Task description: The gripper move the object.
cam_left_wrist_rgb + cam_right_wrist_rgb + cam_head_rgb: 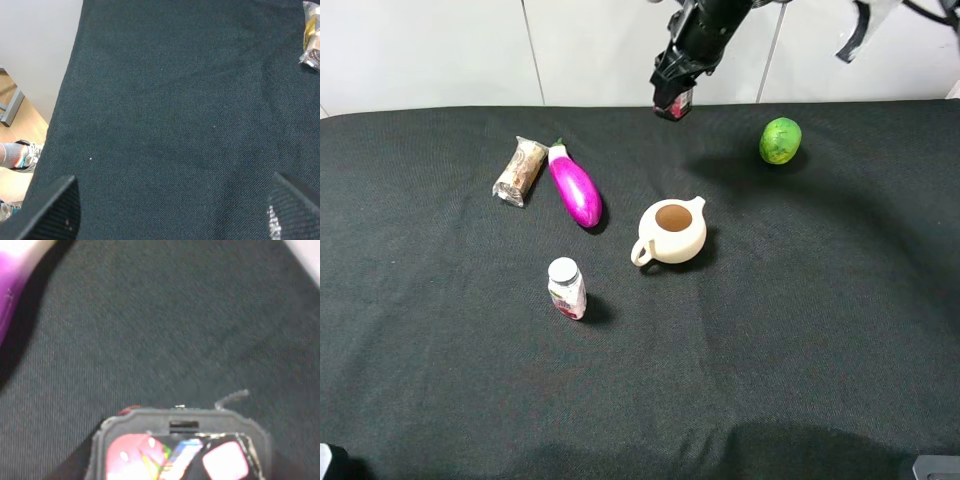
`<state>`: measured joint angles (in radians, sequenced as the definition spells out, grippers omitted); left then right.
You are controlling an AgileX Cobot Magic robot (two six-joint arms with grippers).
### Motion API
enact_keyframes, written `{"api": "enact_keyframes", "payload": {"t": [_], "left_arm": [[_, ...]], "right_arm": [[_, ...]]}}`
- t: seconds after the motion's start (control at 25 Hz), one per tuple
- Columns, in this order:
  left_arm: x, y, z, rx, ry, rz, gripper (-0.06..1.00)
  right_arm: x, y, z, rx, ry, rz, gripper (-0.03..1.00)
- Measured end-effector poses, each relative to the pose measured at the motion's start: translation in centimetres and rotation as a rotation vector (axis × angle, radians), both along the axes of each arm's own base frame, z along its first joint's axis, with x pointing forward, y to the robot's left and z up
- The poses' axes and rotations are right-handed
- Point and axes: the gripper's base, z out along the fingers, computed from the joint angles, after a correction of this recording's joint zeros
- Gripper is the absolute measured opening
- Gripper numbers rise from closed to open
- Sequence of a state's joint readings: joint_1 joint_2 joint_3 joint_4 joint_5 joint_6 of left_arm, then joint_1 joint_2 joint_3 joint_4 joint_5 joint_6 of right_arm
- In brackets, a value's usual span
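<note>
The object (674,105), a small black carton with red-pink and white markings, hangs above the far edge of the black cloth, back centre. My right gripper (671,92), on the black arm coming down from the top, is shut on it. In the right wrist view the object (180,452) fills the lower part, held above the cloth. The left gripper (172,220) hovers over bare cloth near the table's left edge. Its two fingertips (50,212) stand far apart, open, with nothing between them.
A purple eggplant (575,187) and a wrapped snack (520,170) lie left of centre. A cream teapot (672,232) sits mid-table, a white-capped bottle (566,287) in front of it, a green fruit (780,140) back right. The table's left edge (65,100) drops to the floor.
</note>
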<state>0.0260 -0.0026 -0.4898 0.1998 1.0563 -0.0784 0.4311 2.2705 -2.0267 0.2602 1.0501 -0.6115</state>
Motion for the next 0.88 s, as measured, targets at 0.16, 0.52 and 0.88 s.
{"api": "enact_keyframes", "payload": {"t": [0.16, 0.52, 0.88], "left_arm": [[0.0, 0.0, 0.0, 0.0, 0.0, 0.0, 0.79], [0.0, 0.0, 0.0, 0.0, 0.0, 0.0, 0.79], [0.0, 0.0, 0.0, 0.0, 0.0, 0.0, 0.79]], "right_arm": [[-0.4, -0.7, 1.9, -0.008, -0.013, -0.023, 0.34], [-2.0, -2.3, 6.8, -0.004, -0.041, -0.081, 0.34], [-3.8, -4.7, 11.4, -0.022, -0.074, -0.152, 0.34]]}}
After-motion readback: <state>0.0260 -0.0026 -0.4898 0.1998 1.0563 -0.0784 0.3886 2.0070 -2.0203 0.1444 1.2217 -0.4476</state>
